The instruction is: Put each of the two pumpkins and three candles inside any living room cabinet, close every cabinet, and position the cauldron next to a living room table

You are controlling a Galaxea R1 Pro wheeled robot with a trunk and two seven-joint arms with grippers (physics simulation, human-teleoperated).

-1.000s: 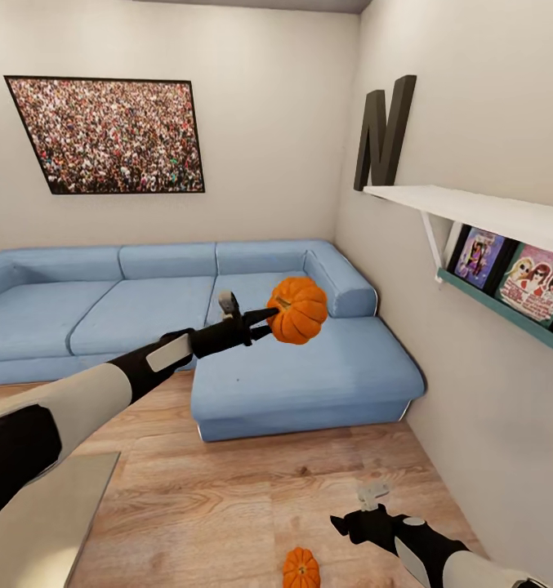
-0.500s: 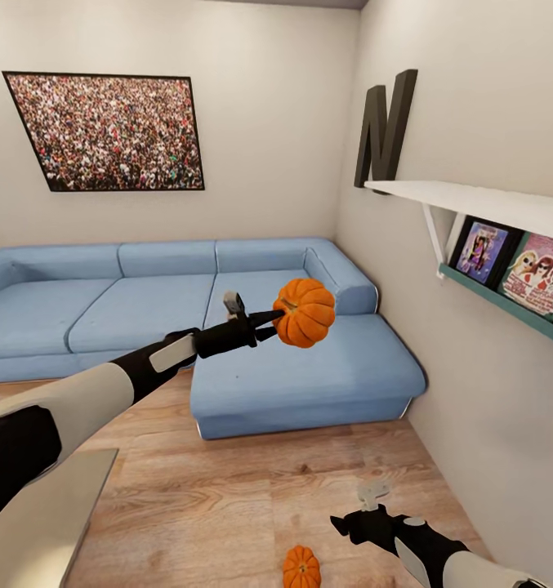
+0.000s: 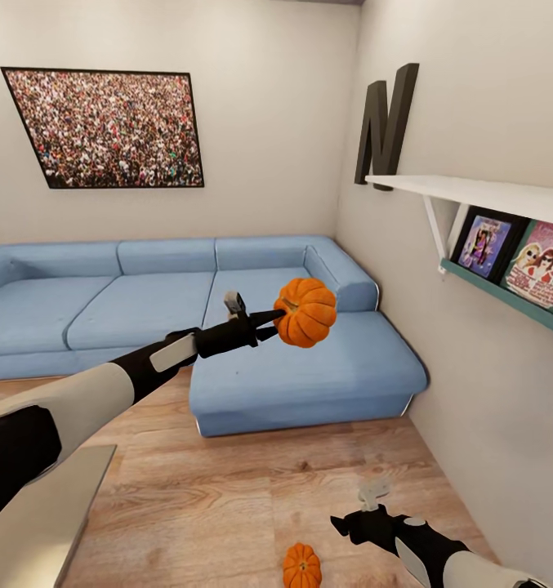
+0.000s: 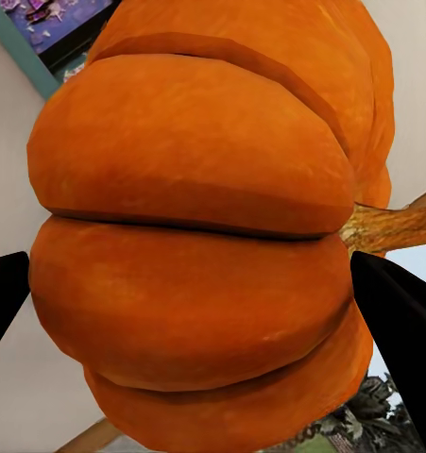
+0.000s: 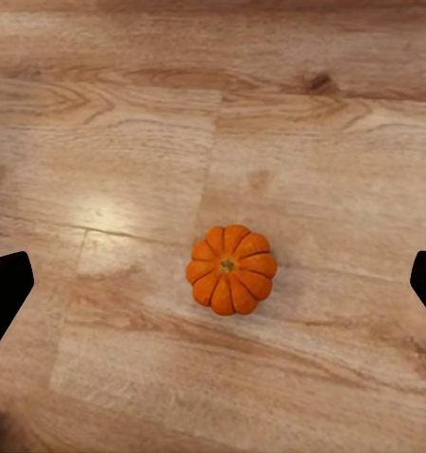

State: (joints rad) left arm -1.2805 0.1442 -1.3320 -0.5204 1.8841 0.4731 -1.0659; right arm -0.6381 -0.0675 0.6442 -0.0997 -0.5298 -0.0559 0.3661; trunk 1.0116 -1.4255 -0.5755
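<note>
One orange pumpkin (image 3: pixel 307 312) hangs in the air in front of the blue sofa, and my left gripper (image 3: pixel 281 315) is shut on it. In the left wrist view this pumpkin (image 4: pixel 194 245) sits between the black fingers (image 4: pixel 401 321), with its stem to one side. A second pumpkin (image 3: pixel 301 566) stands upright on the wooden floor at the bottom of the head view. My right gripper (image 3: pixel 346 523) hovers just right of it, open and holding nothing. In the right wrist view that pumpkin (image 5: pixel 231 269) lies well below the widely spread fingers (image 5: pixel 5 293).
A blue corner sofa (image 3: pixel 227 327) runs along the back wall and down the right side. A white wall shelf (image 3: pixel 472 196) with pictures juts out at the right. The corner of the glossy grey table (image 3: pixel 39 523) shows at the lower left.
The whole head view has shifted slightly, so the camera moved. Both arms keep their pose, the held pumpkin stays gripped, and the floor pumpkin has not moved.
</note>
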